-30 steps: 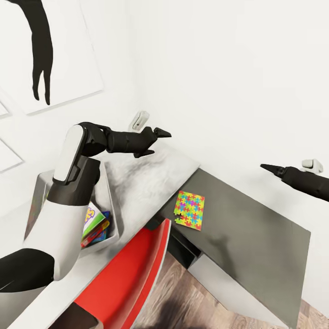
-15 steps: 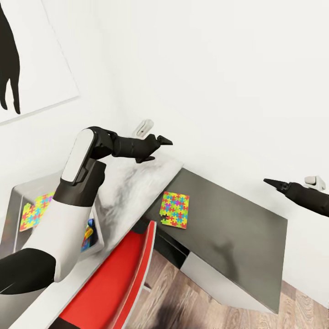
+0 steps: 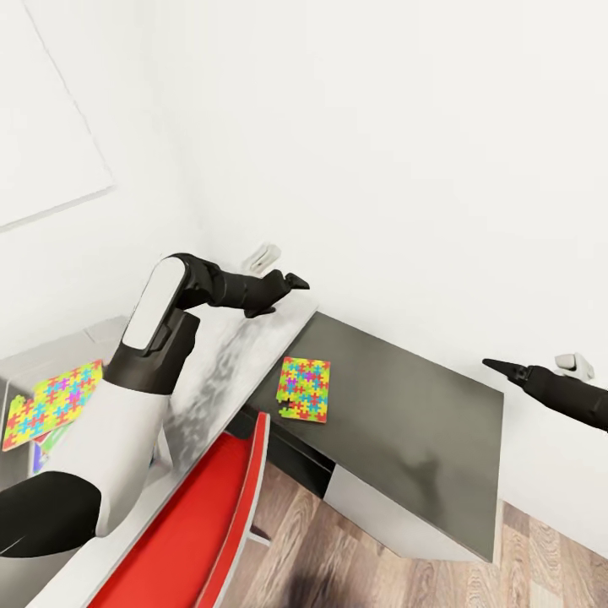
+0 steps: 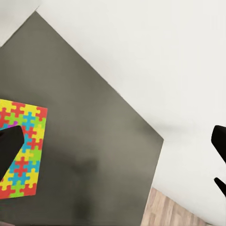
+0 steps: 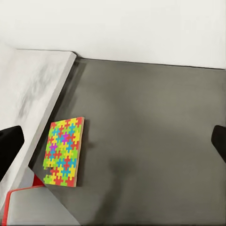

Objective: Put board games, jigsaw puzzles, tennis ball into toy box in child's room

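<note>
- A thin multicoloured jigsaw puzzle square (image 3: 52,403) lies behind the left arm, over the toy box area.
- Left claw (image 3: 295,280) hovers empty above the pale grey counter (image 3: 228,371), fingers spread.
- Second jigsaw square (image 3: 305,388) lies flat on the counter's dark lower section, below and between both claws.
- Right claw (image 3: 498,368) hangs empty, spread apart, above that section.

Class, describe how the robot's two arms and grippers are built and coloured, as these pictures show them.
The left arm has a rounded white shell on its upper section, a black band at the joint and a matt black forearm. It narrows to the left gripper, black with slim pointed fingers. The right arm shows a black forearm tapering to the dark, pointed right gripper. No cables or markings are visible.
</note>
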Tool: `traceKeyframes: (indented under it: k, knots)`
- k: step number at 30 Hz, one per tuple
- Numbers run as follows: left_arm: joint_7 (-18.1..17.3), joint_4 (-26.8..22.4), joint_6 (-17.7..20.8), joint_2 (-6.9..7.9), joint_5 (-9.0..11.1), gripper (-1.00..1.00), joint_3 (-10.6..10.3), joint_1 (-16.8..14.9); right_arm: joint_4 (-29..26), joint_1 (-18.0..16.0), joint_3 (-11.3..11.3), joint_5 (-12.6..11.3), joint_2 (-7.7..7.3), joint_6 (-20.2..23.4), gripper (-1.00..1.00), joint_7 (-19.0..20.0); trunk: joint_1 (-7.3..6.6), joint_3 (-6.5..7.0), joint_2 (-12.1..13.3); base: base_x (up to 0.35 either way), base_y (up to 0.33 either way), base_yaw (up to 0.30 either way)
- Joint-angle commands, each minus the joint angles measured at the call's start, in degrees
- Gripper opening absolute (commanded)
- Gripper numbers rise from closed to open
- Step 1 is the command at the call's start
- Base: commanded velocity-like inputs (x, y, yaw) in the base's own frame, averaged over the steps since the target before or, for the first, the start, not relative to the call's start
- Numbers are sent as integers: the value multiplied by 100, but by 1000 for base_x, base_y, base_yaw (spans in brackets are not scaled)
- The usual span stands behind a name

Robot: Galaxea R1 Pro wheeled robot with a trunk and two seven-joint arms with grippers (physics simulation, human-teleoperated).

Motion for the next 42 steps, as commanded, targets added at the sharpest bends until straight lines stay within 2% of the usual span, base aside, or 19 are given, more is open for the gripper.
traceKeyframes:
  k: [1,5,14,18,33,35,42]
  knots:
    - [60,-1,7,-2,51,100,2,-6,0,-6,-6,57,-1,26,100,60,3,-8,-11,0,0,-32]
    - [56,194,7,-9,-72,100,-4,18,-3,17,18,55,18,26,100,62,3,-6,-11,0,0,-20]
    - [8,833,8,-27,-582,100,-108,44,-9,37,54,54,48,26,100,63,3,-4,-11,0,0,-7]
    - [-18,943,8,-2,-711,100,-106,105,-9,39,62,54,52,26,100,62,3,-4,-11,0,0,-6]
    - [-43,1047,6,18,-796,100,-89,183,-10,41,63,56,68,26,100,62,3,36,-11,0,0,-61]
    - [4,1112,-57,84,-836,100,-23,118,35,-25,27,61,134,26,100,94,3,36,-11,0,0,0]
    - [28,1260,-153,291,-825,100,-7,-92,37,-37,19,61,138,26,100,88,3,36,-11,0,0,0]
